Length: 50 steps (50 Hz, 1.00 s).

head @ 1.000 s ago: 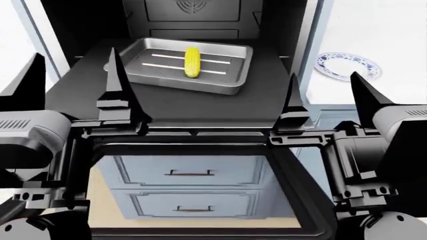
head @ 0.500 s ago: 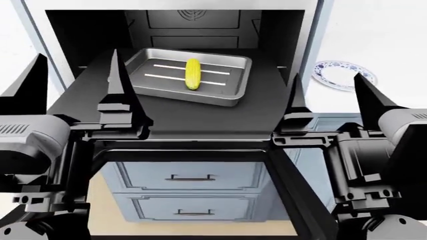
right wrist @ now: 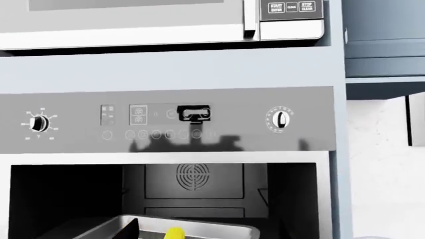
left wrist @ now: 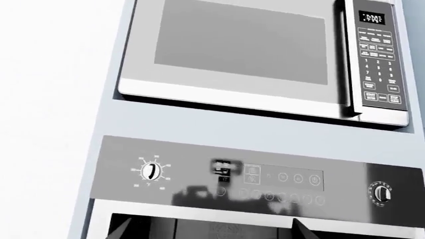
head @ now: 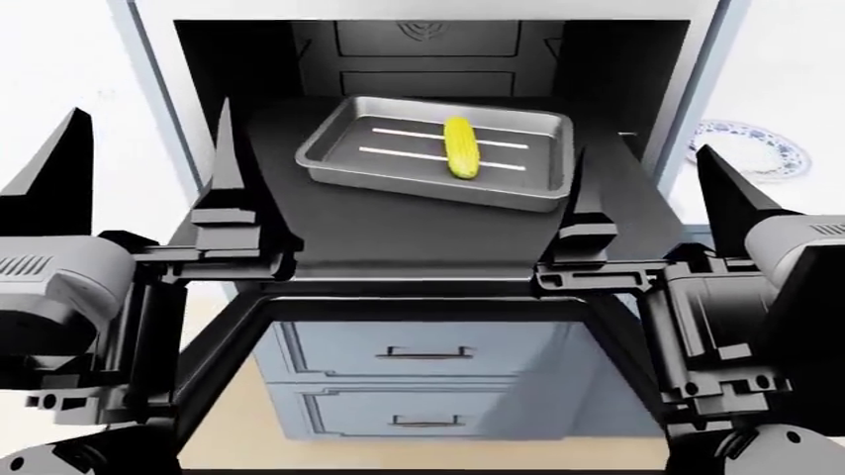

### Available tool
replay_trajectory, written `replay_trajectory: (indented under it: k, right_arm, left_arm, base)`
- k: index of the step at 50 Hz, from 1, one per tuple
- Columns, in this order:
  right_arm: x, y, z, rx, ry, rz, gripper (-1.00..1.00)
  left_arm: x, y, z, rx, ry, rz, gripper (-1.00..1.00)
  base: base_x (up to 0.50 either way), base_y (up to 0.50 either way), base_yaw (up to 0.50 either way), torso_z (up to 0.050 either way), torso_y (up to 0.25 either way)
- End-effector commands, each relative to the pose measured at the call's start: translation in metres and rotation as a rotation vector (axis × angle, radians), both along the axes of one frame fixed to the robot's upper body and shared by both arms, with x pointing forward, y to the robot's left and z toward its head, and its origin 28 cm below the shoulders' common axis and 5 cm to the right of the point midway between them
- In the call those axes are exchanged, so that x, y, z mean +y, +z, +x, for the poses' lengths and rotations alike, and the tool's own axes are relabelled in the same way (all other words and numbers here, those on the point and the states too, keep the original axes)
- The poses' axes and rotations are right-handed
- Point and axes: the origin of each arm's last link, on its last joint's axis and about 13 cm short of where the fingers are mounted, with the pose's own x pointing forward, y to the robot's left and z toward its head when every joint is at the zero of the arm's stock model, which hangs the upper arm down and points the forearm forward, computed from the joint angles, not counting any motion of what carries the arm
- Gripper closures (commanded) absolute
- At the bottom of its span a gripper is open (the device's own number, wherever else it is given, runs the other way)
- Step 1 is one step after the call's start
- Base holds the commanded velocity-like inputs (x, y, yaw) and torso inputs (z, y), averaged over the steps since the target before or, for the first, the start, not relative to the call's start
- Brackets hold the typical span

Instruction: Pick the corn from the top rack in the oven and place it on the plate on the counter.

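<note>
Clearly nothing has been grasped yet: the corn (head: 460, 147) lies across two pale raised ribs in a shallow grey metal baking tray (head: 396, 168), which sits on the top rack (head: 396, 233), a dark flat shelf drawn out of the oven (head: 237, 59) toward the lower part of the frame. My judgement is that the shelf is out this far so an arm can come down on the cob from above instead of reaching into the black cavity. The cob is bright yellow, rounded and slightly tapered, likely to roll if nudged sideways; the tray's low walls would stop it. In the head view the left end effector (head: 139, 163) at lower left and the right end effector (head: 647, 193) at lower right both stand with their pointed black fingers spread wide and empty, well short of the tray, flanking the rack's front edge. The plate (head: 746, 146), white with a blue patterned rim, rests on the white bench (head: 793, 79) at the upper right edge, beside the oven's pale blue frame, so the right arm looks better placed for the carry. Both wrist views show the oven's glossy grey control panel (right wrist: 166, 122) with its knobs, and the right one catches a sliver of yellow cob at its lower edge.
</note>
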Motion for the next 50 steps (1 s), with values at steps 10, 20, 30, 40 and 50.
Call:
replay_trajectory:
  k: [10,20,30,40,50]
  right_arm:
    - [0.001,-0.004,-0.002,0.0,0.029,0.0,-1.0]
    - [0.001,-0.004,-0.002,0.0,0.019,0.008,-1.0]
    - [0.002,-0.007,0.001,0.048,0.036,-0.015,-1.0]
    - [0.011,-0.007,0.038,0.242,0.133,-0.101,-1.0]
    - [0.027,0.013,0.074,0.419,0.145,-0.099,-1.0]
  left_arm:
    - [-0.003,-0.003,-0.001,0.008,-0.015,-0.014,-1.0]
    - [-0.002,-0.004,-0.001,0.01,-0.015,-0.022,-1.0]
    - [-0.003,-0.004,-0.001,0.01,-0.019,-0.02,-1.0]
    - [-0.003,-0.003,-0.001,0.007,-0.022,-0.031,-1.0]
    - [-0.003,-0.003,-0.005,0.004,-0.023,-0.04,-1.0]
  base:
    - [0.5,0.0,0.0,0.0,0.0]
    - [0.4,0.0,0.0,0.0,0.0]
    - [0.0,0.0,0.0,0.0,0.0]
    - [0.0,0.0,0.0,0.0,0.0]
    - [0.0,0.0,0.0,0.0,0.0]
